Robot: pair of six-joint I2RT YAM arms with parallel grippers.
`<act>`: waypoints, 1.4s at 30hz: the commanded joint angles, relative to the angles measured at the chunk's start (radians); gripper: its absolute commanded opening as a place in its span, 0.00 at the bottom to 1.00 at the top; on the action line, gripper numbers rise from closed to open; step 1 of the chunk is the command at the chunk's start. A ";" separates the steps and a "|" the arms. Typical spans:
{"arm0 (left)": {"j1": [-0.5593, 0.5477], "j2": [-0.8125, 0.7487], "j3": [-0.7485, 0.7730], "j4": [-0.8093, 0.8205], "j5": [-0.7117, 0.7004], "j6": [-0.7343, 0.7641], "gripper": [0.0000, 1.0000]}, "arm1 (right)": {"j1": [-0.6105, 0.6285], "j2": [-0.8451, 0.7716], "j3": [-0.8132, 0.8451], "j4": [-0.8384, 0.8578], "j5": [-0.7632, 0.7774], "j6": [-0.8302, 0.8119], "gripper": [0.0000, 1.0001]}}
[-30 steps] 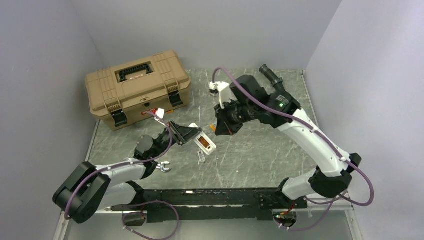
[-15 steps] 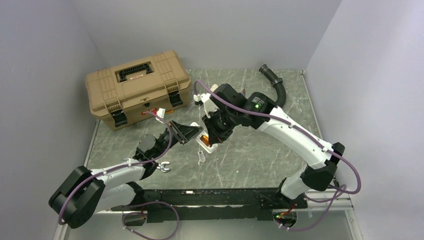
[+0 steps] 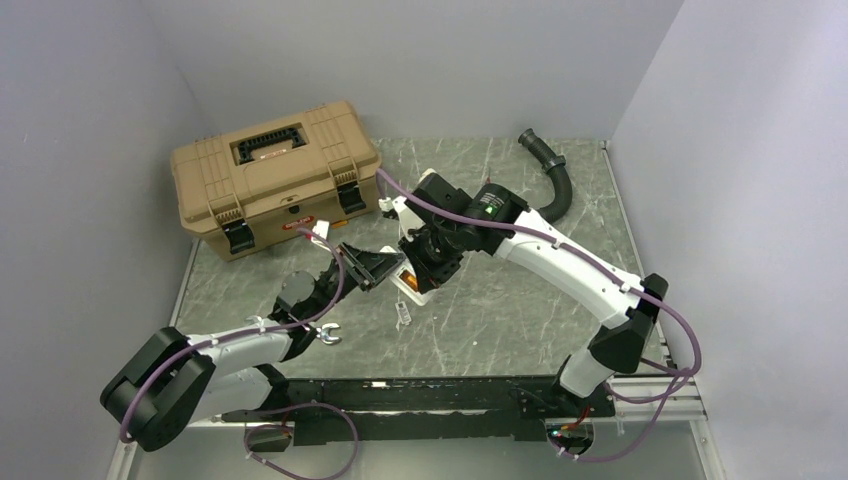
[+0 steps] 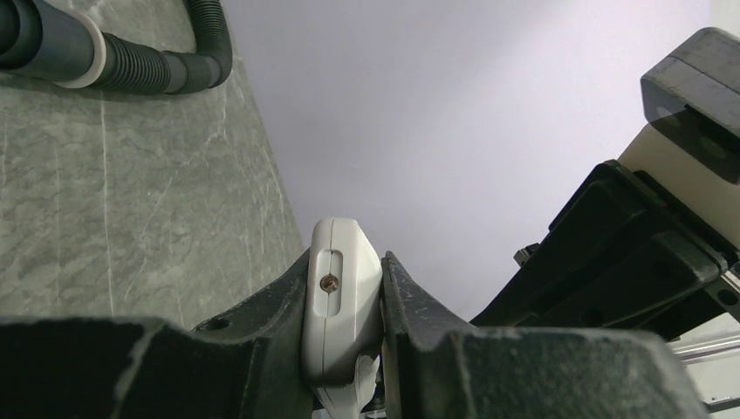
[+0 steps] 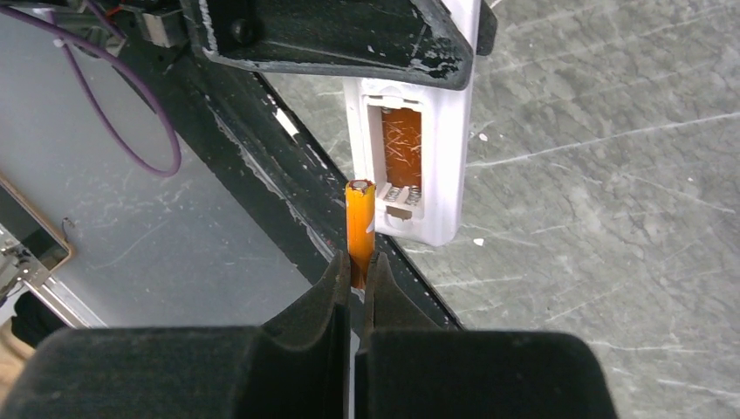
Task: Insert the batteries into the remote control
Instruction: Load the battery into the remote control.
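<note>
My left gripper (image 3: 388, 268) is shut on the remote control (image 3: 412, 287), a slim white bar held back-side up above the table. In the left wrist view the jaws of that gripper (image 4: 346, 266) clamp the remote's end (image 4: 340, 301). The remote's open recess (image 5: 400, 153) is empty, with springs at its lower end. My right gripper (image 5: 358, 262) is shut on an orange battery (image 5: 359, 227), held upright just beside the recess's lower left corner. In the top view the right gripper (image 3: 424, 264) is right over the remote.
A tan toolbox (image 3: 275, 175) stands at the back left. A black corrugated hose (image 3: 552, 172) lies at the back right and shows in the left wrist view (image 4: 131, 61). A silver wrench (image 3: 325, 335) and a small white piece (image 3: 403, 315) lie near the left arm.
My right gripper has moved left and down with the battery, from clear of the remote to right at its recess. The left gripper and remote have barely moved.
</note>
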 commanded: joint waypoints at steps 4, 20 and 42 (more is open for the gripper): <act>-0.013 -0.017 -0.002 0.051 -0.036 -0.035 0.00 | 0.005 0.010 0.010 -0.042 0.047 -0.005 0.00; -0.016 0.011 -0.005 0.114 -0.015 -0.049 0.00 | 0.006 0.060 0.027 -0.022 0.039 -0.033 0.00; -0.022 0.032 0.009 0.127 0.012 -0.046 0.00 | 0.005 0.088 0.046 -0.006 0.039 -0.054 0.02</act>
